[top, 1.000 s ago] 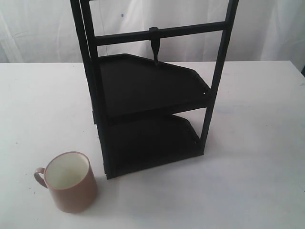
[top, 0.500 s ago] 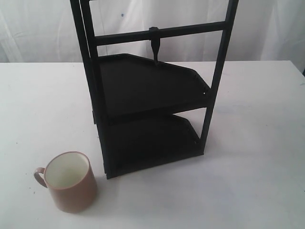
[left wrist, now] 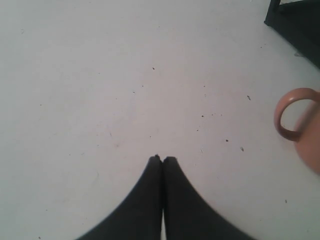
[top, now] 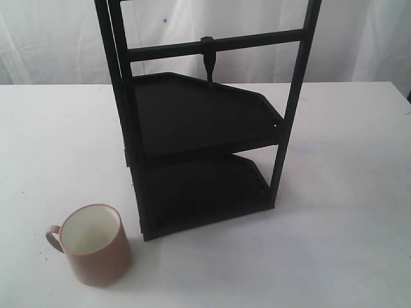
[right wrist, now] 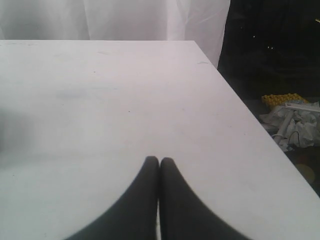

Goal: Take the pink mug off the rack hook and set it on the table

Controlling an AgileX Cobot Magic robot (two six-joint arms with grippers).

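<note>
I see the mug (top: 95, 245) standing upright on the table (top: 347, 244), at the near left, close to the rack (top: 199, 128), its handle pointing left. My left gripper (left wrist: 162, 159) and right gripper (right wrist: 159, 160) both have the fingers pressed together above the table.
</note>
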